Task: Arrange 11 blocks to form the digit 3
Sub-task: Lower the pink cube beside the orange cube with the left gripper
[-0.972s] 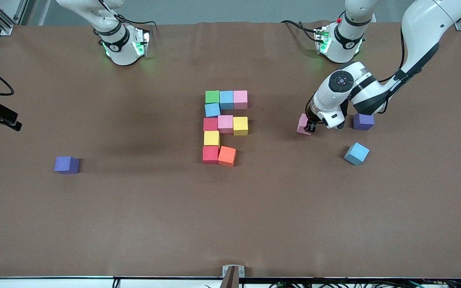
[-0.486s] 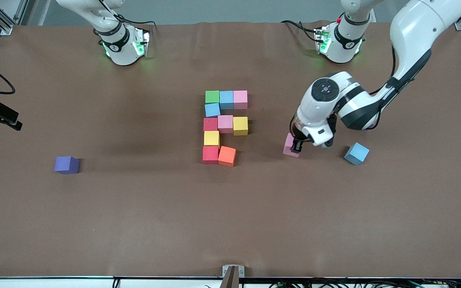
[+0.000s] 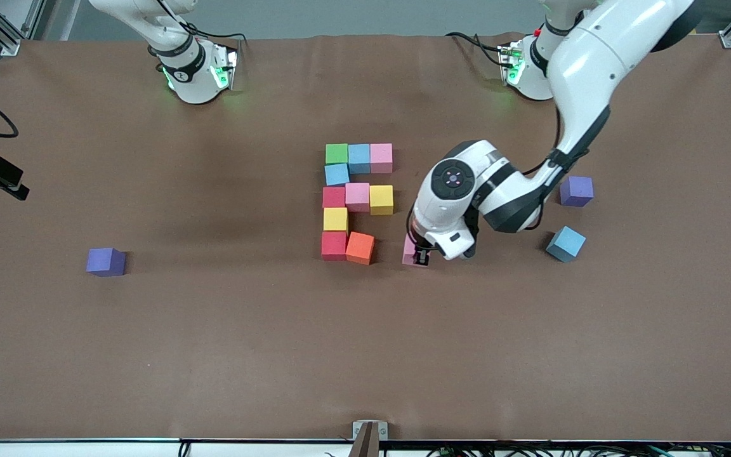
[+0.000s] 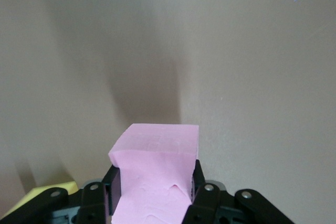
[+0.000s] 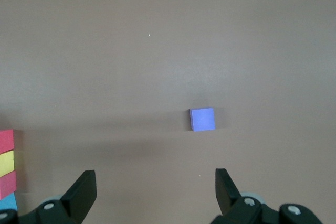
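A small pink matte foam cube [image 4: 155, 177] sits clamped in our left claw [image 3: 421, 255] over the brown surface [image 3: 213, 330] beside the orange foam cube [image 3: 360, 247], while our right claw [image 5: 152, 190] waits wide open, holding nothing.

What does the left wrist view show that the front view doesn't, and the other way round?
Only the left wrist view: the left end effector seen close up, its fingers pressed against both sides of the pink block.

Only the front view: the ten-block figure, its orange block nearest the held one, the loose light blue block, two purple cubes, and both arm bases.

Both: the pink block in the left end effector's grip over the brown table, and part of a yellow block.
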